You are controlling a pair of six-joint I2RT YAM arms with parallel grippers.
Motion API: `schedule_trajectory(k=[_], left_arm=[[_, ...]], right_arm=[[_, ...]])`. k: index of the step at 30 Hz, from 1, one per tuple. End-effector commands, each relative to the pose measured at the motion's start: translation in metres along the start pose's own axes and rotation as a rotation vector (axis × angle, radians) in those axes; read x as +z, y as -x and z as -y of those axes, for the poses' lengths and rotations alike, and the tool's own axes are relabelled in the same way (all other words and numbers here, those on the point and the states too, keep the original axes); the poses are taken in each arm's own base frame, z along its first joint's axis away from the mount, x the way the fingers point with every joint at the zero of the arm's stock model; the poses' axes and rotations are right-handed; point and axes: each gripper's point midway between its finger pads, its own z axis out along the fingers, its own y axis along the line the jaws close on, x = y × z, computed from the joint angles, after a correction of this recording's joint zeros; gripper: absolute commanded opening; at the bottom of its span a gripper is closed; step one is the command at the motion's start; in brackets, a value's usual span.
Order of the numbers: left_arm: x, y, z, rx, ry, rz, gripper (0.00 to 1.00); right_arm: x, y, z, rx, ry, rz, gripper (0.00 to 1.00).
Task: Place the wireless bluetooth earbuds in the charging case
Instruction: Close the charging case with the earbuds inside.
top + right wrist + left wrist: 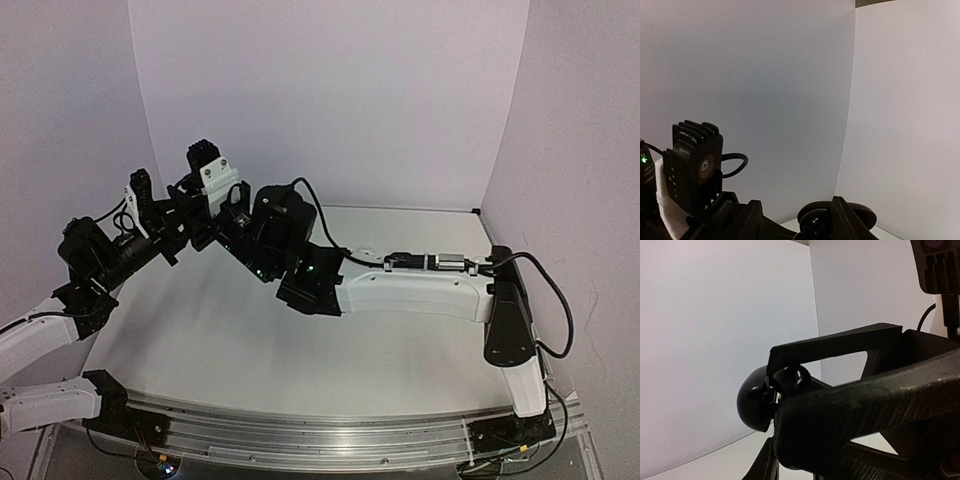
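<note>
The white matte surface point(250, 350) lay well below the two arms, which were lifted and met above its far-left part. The right arm point(420, 290), a smooth white shell with black joints, reached across to the darker left arm point(95, 260). The left end effector point(776, 402) looked clamped on the charging case point(752, 407), with one dull, scuffed black finger above its hinge and one below. Only the tops of the right end effector point(795, 220) showed at the bottom of its own view, so I could not tell whether its fingers were apart or together. The case was a glossy black pebble held in the air between the two tools. It seemed to be hinged open. A smaller shiny black ball point(792, 380) touched its dome, but whether that was a lid part or one of the earbuds could not be told, and no other buds were visible. The step seemed to be seating a bud. To do that well, the left arm should hold the case steady with its socket turned toward the right arm. The right should press gently and straight, since such slick curved shells slip easily, and let go only once the bud sat flush.
</note>
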Motion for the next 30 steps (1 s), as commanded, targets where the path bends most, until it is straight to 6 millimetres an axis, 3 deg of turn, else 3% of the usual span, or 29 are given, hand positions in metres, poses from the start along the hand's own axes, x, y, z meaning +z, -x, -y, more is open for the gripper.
schedule_trajectory(k=[1, 24, 27, 30], left_arm=[[-0.001, 0.043, 0.013, 0.038, -0.069, 0.112, 0.0], [0.0, 0.045, 0.014, 0.011, -0.076, 0.118, 0.0], [0.0, 0.045, 0.012, 0.008, -0.067, 0.116, 0.0], [0.0, 0.041, 0.013, 0.006, -0.067, 0.101, 0.0]], right_arm=[[-0.004, 0.051, 0.021, -0.001, -0.051, 0.065, 0.46], [-0.006, 0.045, 0.027, -0.019, -0.085, 0.039, 0.44], [-0.006, 0.055, 0.026, 0.002, -0.069, 0.058, 0.47], [-0.007, 0.079, 0.022, 0.031, -0.025, 0.097, 0.47]])
